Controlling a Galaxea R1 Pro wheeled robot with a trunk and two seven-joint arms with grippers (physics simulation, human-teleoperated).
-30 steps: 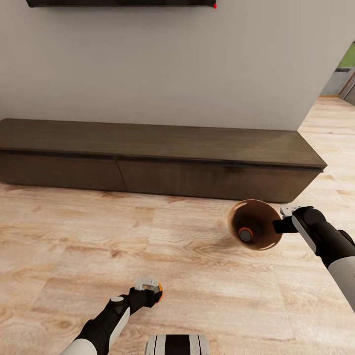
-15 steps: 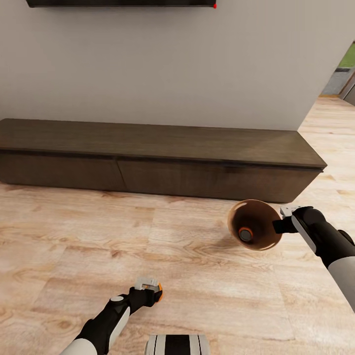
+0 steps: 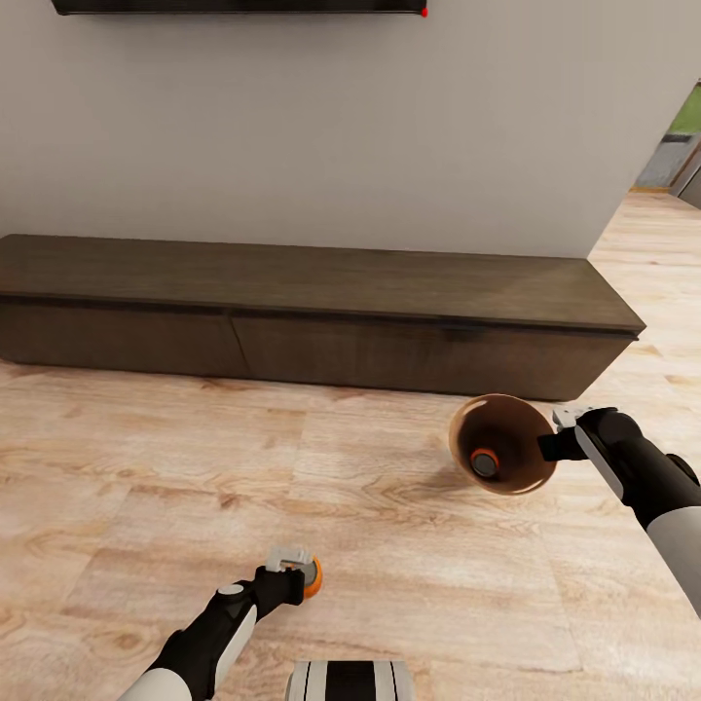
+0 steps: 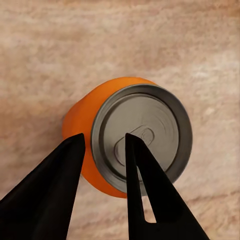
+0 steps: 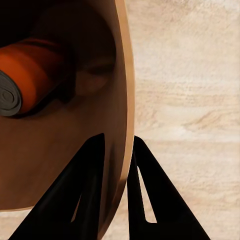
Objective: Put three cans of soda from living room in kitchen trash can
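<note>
In the head view my left gripper (image 3: 295,572) hangs low over the wood floor, shut on an orange can of soda (image 3: 312,581). The left wrist view has one finger (image 4: 50,200) against the side of that can (image 4: 85,115) and the other across its grey top; the left gripper (image 4: 105,137) pinches its rim. My right gripper (image 3: 555,440) is shut on the rim of the tash can (image 3: 506,424), tipped with its copper mouth toward me. A second orange can (image 3: 484,461) lies inside. In the right wrist view the bin wall (image 5: 117,90) sits between the right gripper (image 5: 119,137) fingers, with the can (image 5: 35,75) lying inside.
A long low dark wood TV bench (image 3: 312,292) runs along the grey wall ahead, with the bottom edge of a wall TV (image 3: 234,5) above it. The wood floor (image 3: 146,467) lies open between me and the bench. A passage (image 3: 667,224) opens at the right.
The left gripper has closed, so the grey end of its can now shows. The right arm and the bin have not moved.
</note>
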